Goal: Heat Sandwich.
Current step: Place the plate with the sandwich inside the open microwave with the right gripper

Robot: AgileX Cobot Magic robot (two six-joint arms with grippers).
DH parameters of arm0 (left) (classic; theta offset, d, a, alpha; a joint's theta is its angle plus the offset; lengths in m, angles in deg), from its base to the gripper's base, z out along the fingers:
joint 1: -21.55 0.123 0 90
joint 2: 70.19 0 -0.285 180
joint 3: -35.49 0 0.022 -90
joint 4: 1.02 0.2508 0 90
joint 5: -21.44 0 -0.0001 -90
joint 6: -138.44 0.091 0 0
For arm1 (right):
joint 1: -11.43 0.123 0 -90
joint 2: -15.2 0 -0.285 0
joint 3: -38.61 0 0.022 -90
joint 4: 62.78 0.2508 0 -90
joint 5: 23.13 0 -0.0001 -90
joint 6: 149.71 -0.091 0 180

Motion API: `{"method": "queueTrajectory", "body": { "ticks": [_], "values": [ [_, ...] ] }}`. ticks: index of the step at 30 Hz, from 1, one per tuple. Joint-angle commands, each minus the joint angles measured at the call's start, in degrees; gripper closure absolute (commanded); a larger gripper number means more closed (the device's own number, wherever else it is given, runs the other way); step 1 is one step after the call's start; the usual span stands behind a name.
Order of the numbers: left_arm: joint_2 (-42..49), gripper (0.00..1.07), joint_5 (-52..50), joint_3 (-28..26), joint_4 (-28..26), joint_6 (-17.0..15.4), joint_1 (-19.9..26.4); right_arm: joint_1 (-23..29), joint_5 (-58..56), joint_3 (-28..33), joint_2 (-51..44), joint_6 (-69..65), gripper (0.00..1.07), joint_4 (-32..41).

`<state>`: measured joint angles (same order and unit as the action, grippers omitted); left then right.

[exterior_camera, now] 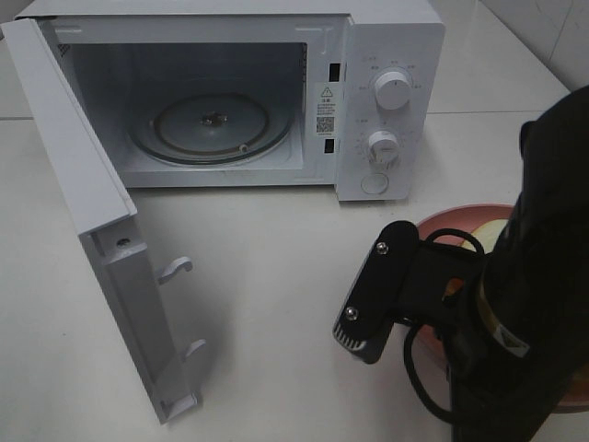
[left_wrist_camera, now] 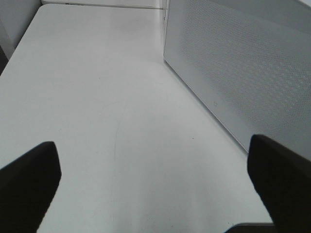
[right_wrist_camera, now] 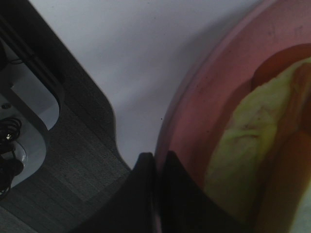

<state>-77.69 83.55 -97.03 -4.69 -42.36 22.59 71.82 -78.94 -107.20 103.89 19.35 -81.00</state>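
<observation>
Left end effector [left_wrist_camera: 153, 177]: I see it spread, over bench [left_wrist_camera: 97, 97].
Right end effector [right_wrist_camera: 156, 194]: pinching rim of pink plate [right_wrist_camera: 204, 97], sandwich [right_wrist_camera: 243, 145] aboard.

The microwave [exterior_camera: 391, 46] is coloured white, its door [left_wrist_camera: 233, 73] patterned with fine dots. The plate [right_wrist_camera: 204, 97] is tinted pink, the sandwich [right_wrist_camera: 243, 145] pale yellowish-tan. The table [exterior_camera: 276, 276] is seen as white.

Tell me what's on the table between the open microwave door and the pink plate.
Bare table in the exterior high view; nothing stands between the microwave door and the pink plate. Only the right arm's black bracket overhangs near the plate.
</observation>
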Motion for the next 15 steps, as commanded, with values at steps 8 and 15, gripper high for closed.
{"method": "queueTrajectory", "body": {
  "ticks": [8, 15],
  "values": [
    [1.32, 0.07, -0.86, 0.11, 0.06, -0.34, 0.11, 0.4, 0.86, 0.06, -0.46, 18.39, 1.07, -1.49],
    [1.32, 0.07, -0.86, 0.11, 0.06, -0.34, 0.11, 0.4, 4.93, 0.06, -0.46, 27.9, 1.07, -1.43]
  ]
}}
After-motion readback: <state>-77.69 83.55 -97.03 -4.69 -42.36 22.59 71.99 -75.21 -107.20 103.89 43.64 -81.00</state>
